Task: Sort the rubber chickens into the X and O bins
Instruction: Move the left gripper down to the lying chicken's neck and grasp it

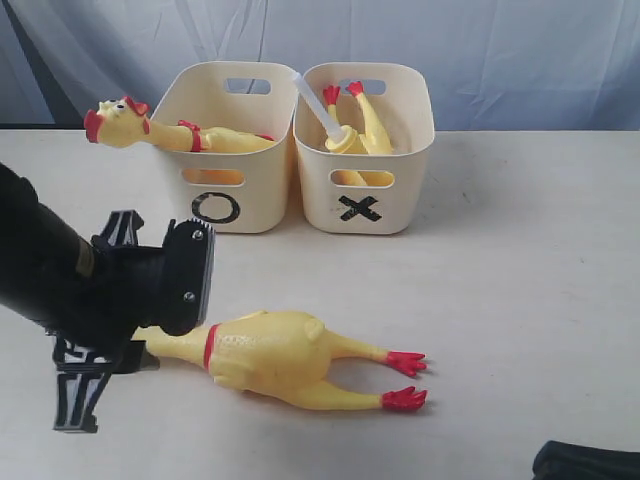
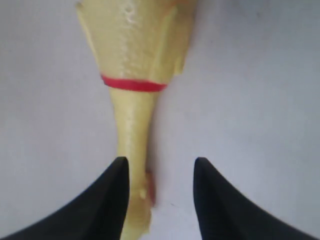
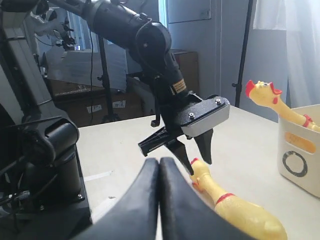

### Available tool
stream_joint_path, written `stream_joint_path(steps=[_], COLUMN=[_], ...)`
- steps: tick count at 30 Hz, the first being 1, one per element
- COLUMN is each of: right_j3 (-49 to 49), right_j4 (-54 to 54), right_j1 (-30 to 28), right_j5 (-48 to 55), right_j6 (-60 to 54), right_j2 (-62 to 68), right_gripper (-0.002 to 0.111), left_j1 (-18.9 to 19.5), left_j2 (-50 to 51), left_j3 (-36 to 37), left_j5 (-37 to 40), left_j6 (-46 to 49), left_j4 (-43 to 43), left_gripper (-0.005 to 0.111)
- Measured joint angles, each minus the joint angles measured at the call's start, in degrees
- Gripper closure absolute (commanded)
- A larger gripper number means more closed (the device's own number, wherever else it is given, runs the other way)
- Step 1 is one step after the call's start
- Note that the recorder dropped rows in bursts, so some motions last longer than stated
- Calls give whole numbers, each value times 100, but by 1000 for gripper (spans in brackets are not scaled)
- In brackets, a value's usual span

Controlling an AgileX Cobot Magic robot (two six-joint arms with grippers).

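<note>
One rubber chicken lies on the table, red feet to the right. My left gripper is down over its head end and stands open. In the left wrist view the yellow neck runs between the fingers, close against one fingertip. A second chicken lies across the O bin, its head hanging over the left rim. The third chicken, with a white tube, is in the X bin. My right gripper is shut and empty, well away from the chickens.
The two bins stand side by side, touching, at the back of the white table. A dark part of the right arm shows at the front right corner. Behind the left arm are stands and a robot base.
</note>
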Motion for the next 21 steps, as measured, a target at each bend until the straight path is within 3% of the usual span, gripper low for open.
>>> stream_joint_path(steps=[4,10,15,21], right_j3=[0,0,0,0], right_j4=[-38,-38,-38,-38], right_j1=[0,0,0,0], right_j5=[12,37,37,47], right_j6=[0,0,0,0], right_j2=[0,0,0,0], right_gripper=[109,109,109,109], left_j1=[10,279,291,291], left_j2=[115,664,931,1196], left_j3=[276,298,298,312], left_j5=[-986,-1240,-1586,-1845], left_j6=[59,68,68,55], left_j4=[321,333,179,128], left_gripper=[66,65,43,42])
